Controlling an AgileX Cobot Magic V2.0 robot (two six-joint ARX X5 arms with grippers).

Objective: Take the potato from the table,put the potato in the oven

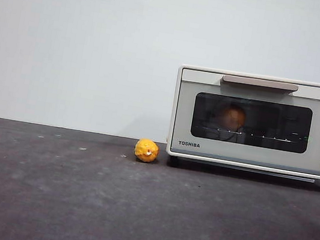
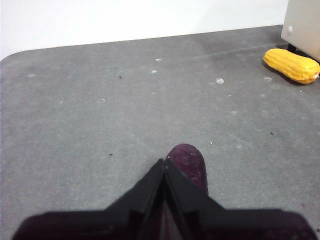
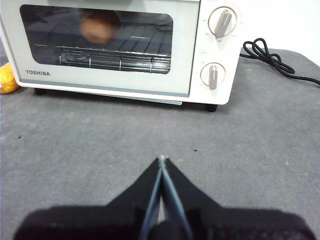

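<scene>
The oven (image 1: 257, 120) stands shut on the counter (image 1: 133, 213), and the potato (image 1: 232, 117) is seen through its dark glass door, resting on the wire rack (image 3: 105, 61) toward the side away from the knobs. The oven is a cream-white box with a beige bar handle (image 1: 260, 83) and two round knobs (image 3: 222, 22) at one end; a black cord (image 3: 272, 60) is coiled beside it. The counter is dark grey, rough and speckled. A small lumpy yellow piece (image 1: 146, 150) lies just beside the oven's foot, and a dark purple rounded object (image 2: 189, 165) lies near the left fingers (image 2: 164, 162). Both the left fingers and the right fingers (image 3: 162, 160) are pressed together on nothing. The right fingers are held over bare counter in front of the oven, well apart from the potato behind the glass.
</scene>
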